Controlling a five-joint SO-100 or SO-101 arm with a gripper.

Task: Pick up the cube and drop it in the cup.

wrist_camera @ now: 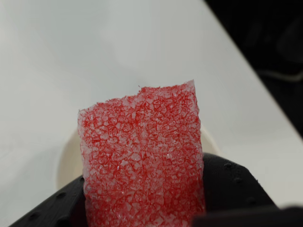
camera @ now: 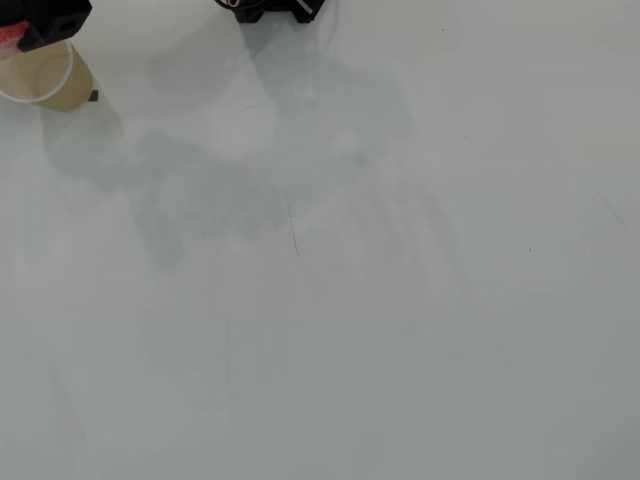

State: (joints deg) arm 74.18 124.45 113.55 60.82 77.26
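Observation:
The cube (wrist_camera: 142, 156), a red speckled foam block, fills the middle of the wrist view, clamped between the black jaws of my gripper (wrist_camera: 142, 210). Behind and below it shows the cream rim of the cup (wrist_camera: 68, 161). In the overhead view the cup (camera: 72, 88) stands at the far top left corner of the table. My gripper (camera: 15, 38) hangs over the cup's mouth, and a sliver of the red cube (camera: 8, 38) shows at the frame's left edge. Most of the gripper is cut off by the frame.
The black arm base (camera: 270, 8) sits at the top edge of the overhead view. The white table (camera: 350, 300) spreads wide below it. In the wrist view the table's edge (wrist_camera: 255, 85) runs diagonally at the right, with dark space beyond.

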